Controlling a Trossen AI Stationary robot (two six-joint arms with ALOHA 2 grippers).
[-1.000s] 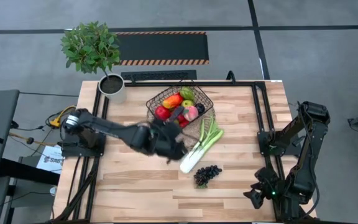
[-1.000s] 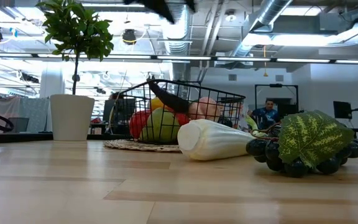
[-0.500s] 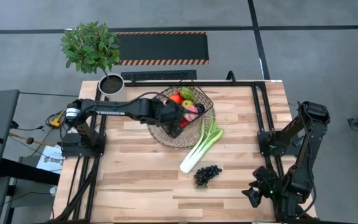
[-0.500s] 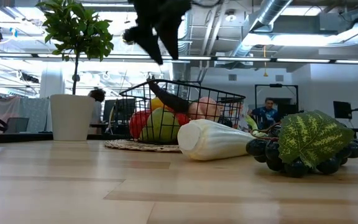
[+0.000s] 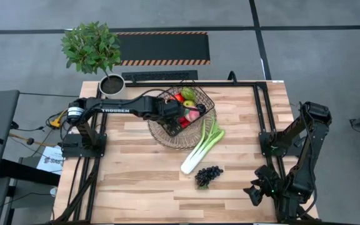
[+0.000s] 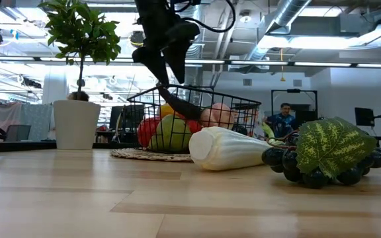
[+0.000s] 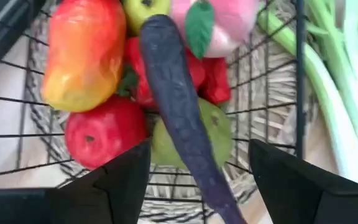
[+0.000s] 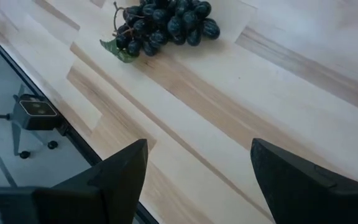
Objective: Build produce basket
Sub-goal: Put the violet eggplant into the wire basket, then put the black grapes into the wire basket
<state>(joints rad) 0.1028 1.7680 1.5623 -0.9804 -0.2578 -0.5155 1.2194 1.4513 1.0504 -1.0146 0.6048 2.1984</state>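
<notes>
Over the basket (image 5: pixel 181 110) the left gripper (image 5: pixel 179 114) hangs with its fingers (image 7: pixel 120 180) spread apart, holding nothing. Just beyond them the aubergine (image 7: pixel 180 112) lies slanted across the heap; I cannot tell whether the fingertips touch it or the wire rim. The basket stands on a round wicker tray (image 5: pixel 161 134) toward the far middle of the bench (image 5: pixel 136 181).

Inside it, one aubergine, one red apple (image 7: pixel 101 130), one green apple (image 7: pixel 219 127), one orange-red fruit (image 7: pixel 82 53), one pink peach (image 7: pixel 225 22) with a green leaf, one yellow-green fruit (image 7: pixel 145 7) and red pepper pieces (image 7: pixel 210 78) whose number I cannot tell.

On the bench outside, one leek (image 5: pixel 202 145) lies just beside the basket, its white end pointing toward the front left, with one bunch of grapes (image 5: pixel 209 174) to the right of it, nearer the front edge.

The right gripper (image 8: pixel 197 180) waits at the bench's front right corner, fingers (image 8: pixel 294 180) spread and empty, with the grapes ahead of it.

A potted plant (image 5: pixel 94 50) stands at the far left corner.
</notes>
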